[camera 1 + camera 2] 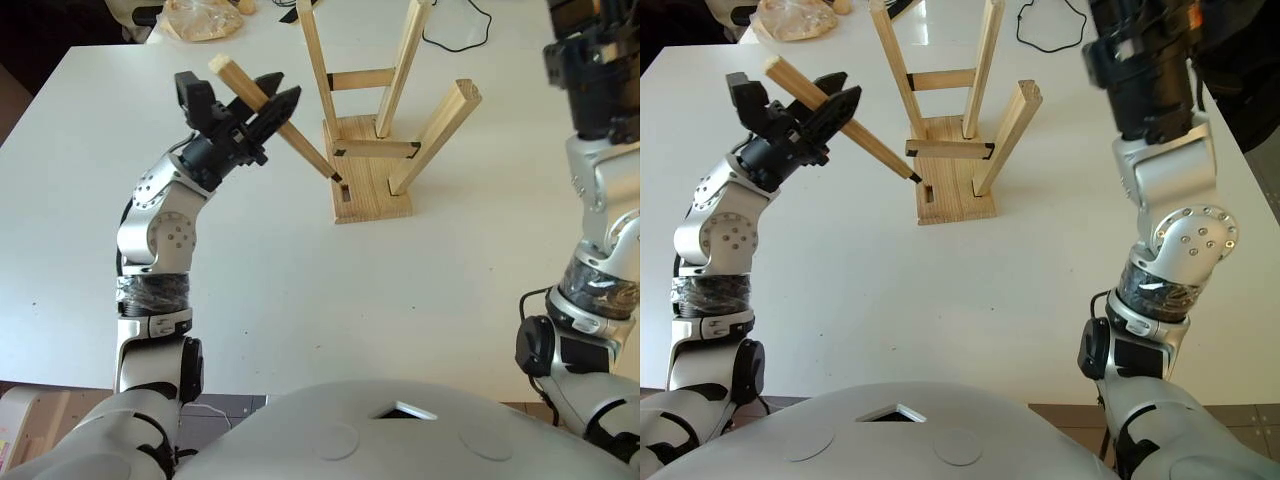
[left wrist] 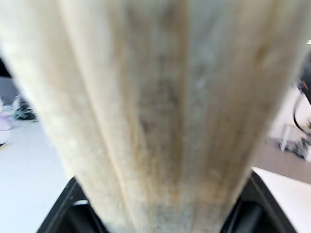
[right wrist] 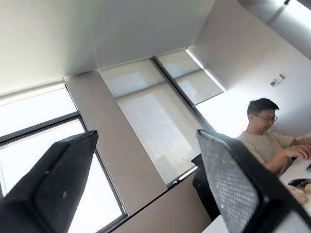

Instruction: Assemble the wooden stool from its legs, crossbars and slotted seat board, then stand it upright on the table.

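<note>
Pinching a pale square-section wooden leg (image 1: 305, 148) near its upper end, the left gripper (image 1: 262, 100) is held slanted. The leg's lower tip is set at a slot (image 1: 344, 192) in the light rectangular wooden seat board (image 1: 375, 200), which lies on the white table (image 1: 300, 300) with three legs (image 1: 400, 70) standing in it. Light, stiff and smooth, the leg is judged best gripped nearer mid-length. The right gripper (image 3: 146, 165) is spread, well apart.

Bare pale wood leg (image 1: 305, 149), glossy table (image 1: 300, 300)

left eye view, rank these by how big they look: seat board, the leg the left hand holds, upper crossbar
1. seat board
2. held leg, longest but thin
3. upper crossbar
</note>
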### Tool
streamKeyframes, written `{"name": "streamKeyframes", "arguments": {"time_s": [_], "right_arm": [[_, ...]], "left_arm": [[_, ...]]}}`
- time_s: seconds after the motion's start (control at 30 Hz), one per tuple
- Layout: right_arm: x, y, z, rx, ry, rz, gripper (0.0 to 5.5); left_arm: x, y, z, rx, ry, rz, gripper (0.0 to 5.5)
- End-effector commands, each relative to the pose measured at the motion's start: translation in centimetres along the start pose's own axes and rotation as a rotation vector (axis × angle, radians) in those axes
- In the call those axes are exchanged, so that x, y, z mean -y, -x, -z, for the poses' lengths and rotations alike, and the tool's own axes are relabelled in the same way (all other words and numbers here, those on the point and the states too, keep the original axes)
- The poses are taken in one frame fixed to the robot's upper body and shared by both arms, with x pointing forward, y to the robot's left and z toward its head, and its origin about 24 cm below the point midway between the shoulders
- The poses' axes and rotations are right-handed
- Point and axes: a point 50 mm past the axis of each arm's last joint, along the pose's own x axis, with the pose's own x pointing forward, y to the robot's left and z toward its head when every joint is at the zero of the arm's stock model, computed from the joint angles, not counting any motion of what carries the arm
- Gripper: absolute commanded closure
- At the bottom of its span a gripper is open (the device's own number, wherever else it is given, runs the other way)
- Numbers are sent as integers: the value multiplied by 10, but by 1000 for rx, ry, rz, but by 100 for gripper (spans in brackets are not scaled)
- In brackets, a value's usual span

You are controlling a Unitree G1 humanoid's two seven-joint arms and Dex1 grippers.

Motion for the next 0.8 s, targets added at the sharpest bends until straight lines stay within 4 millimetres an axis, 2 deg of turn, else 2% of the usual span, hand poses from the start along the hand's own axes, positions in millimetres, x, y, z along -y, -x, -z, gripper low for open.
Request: {"name": "streamKeyframes", "arguments": {"time_s": [0.03,0.2,0.3,0.53,0.8], "right_arm": [[12,-3,-3,-2,39,42,180],[19,-1,2,-27,48,58,180],[21,1,4,-39,53,61,180],[25,8,2,-49,99,88,180],[27,10,8,-80,144,95,180]], "left_arm": [[0,-8,24,-54,3,23,345],[1,-6,56,-159,0,45,346],[4,5,66,-239,-19,86,346],[8,36,68,-424,-48,211,346],[18,42,56,-491,-7,329,346]]}}
